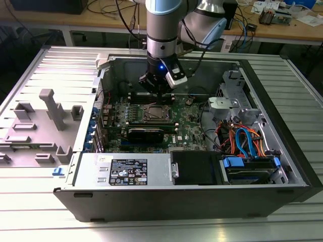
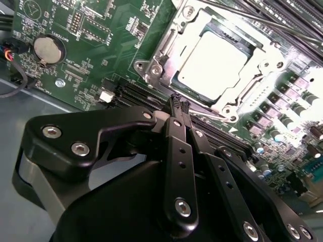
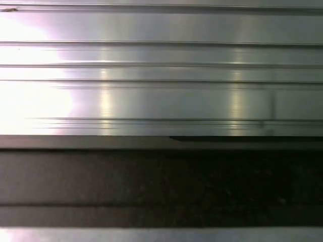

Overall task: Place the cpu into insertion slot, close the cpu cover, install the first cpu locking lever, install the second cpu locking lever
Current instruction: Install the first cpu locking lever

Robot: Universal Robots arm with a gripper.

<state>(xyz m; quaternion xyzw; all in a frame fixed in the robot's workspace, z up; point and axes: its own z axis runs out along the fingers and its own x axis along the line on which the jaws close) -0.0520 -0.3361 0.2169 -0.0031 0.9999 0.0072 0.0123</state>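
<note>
In the exterior view the arm reaches down into an open computer case lying on a ribbed metal counter, and the pincer hangs just above the green motherboard, at the far edge of the insertion slot. In the second wrist view the pincer has its two black fingers pressed together at the tips, with nothing held between them. The cpu lies flat in the insertion slot, its pale metal top showing through the cut-out of the cpu cover, which lies down flat over it. The fingertips sit near the corner of the socket, beside a black memory slot, apart from the chip. A round coin battery sits well off to the side on the motherboard.
</note>
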